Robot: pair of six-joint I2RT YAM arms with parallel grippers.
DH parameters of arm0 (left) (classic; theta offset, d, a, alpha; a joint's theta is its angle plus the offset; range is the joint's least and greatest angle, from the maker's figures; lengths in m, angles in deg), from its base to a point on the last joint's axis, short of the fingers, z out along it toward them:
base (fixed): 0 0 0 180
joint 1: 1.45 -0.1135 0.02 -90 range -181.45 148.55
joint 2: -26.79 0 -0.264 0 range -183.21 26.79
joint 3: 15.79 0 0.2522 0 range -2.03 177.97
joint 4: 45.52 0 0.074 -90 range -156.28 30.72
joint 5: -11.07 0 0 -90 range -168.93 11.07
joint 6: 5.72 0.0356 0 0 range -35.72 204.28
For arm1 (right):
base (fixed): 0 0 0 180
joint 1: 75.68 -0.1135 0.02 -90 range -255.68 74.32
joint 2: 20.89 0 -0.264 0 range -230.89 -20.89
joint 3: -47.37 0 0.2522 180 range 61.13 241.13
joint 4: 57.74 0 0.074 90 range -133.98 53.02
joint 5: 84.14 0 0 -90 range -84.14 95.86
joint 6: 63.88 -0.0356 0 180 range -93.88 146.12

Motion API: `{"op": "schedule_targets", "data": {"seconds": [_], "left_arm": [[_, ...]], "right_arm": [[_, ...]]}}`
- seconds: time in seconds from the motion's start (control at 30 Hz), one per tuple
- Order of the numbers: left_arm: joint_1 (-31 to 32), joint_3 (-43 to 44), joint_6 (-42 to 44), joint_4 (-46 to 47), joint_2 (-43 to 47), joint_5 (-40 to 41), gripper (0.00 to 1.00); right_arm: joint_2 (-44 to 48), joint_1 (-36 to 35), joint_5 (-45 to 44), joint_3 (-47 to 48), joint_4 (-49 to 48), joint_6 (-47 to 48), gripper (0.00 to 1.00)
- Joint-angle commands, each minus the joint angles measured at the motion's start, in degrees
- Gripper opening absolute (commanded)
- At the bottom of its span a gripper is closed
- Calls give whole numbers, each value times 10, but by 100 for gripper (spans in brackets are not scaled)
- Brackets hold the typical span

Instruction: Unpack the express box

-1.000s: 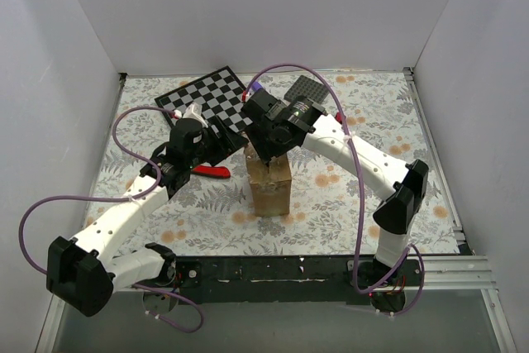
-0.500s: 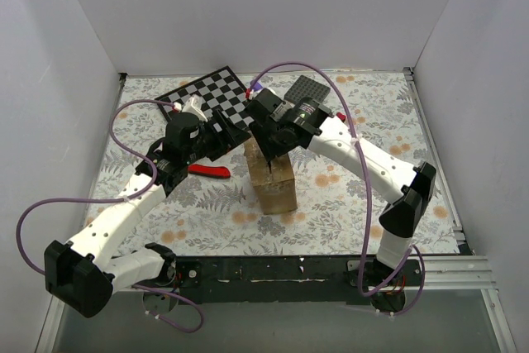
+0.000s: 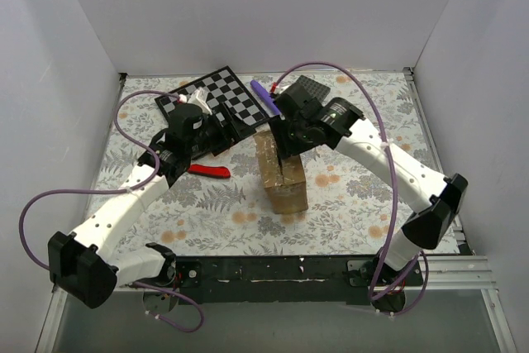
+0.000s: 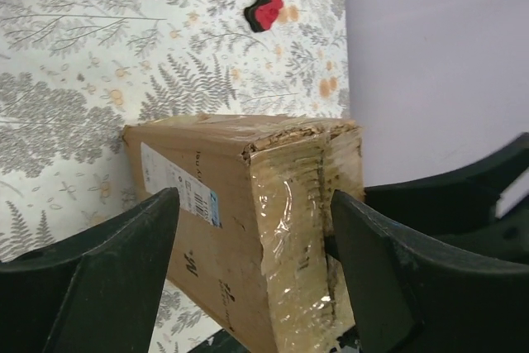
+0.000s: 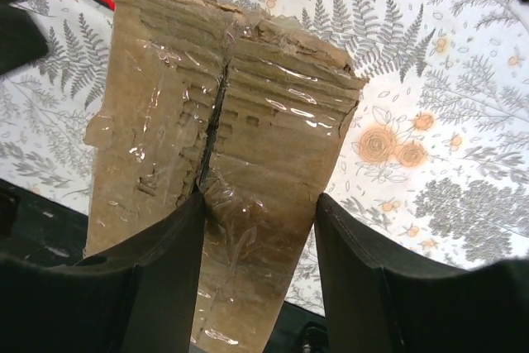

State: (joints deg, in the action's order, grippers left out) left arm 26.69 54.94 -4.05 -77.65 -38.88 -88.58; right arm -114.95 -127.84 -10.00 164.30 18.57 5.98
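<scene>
The express box is a brown taped carton standing on the floral table, with a slit seam along its top. My right gripper comes down on its far end. In the right wrist view it is shut on the box's right top half, one finger at the seam and the other on the outer edge. My left gripper is open just left of the box. In the left wrist view the box shows between its spread fingers; its jaws show no contact with it.
A checkerboard and a dark grey square plate lie at the back, with a purple tool between them. A red-handled tool lies left of the box. White walls enclose the table on three sides.
The right gripper narrowed onto the box top and moved right; the box shifted right and turned with it. The left gripper opened wider and drew slightly toward the back.
</scene>
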Motion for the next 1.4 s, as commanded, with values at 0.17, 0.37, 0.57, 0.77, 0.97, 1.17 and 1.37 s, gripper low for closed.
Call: {"op": "schedule_targets", "data": {"seconds": [0.17, 0.37, 0.57, 0.77, 0.97, 1.17, 1.37], "left_arm": [[25, 87, 19, -36, -38, -89, 74], [59, 122, 45, -72, -78, -78, 73], [71, 128, 56, -88, -97, -66, 72], [76, 119, 62, -94, -107, -59, 72], [80, 101, 61, -93, -115, -55, 72], [81, 82, 66, -93, -125, -51, 70], [81, 52, 69, -83, -113, -49, 52]], "right_arm": [[129, 79, 175, -134, -167, -60, 14], [157, 101, 228, -169, -204, -81, 13], [201, 142, 292, -236, -261, -103, 11], [241, 169, 337, -292, -321, -132, 10], [252, 185, 367, -309, -340, -138, 9], [265, 196, 385, -323, -350, -138, 9], [277, 215, 405, -338, -350, -128, 9]]}}
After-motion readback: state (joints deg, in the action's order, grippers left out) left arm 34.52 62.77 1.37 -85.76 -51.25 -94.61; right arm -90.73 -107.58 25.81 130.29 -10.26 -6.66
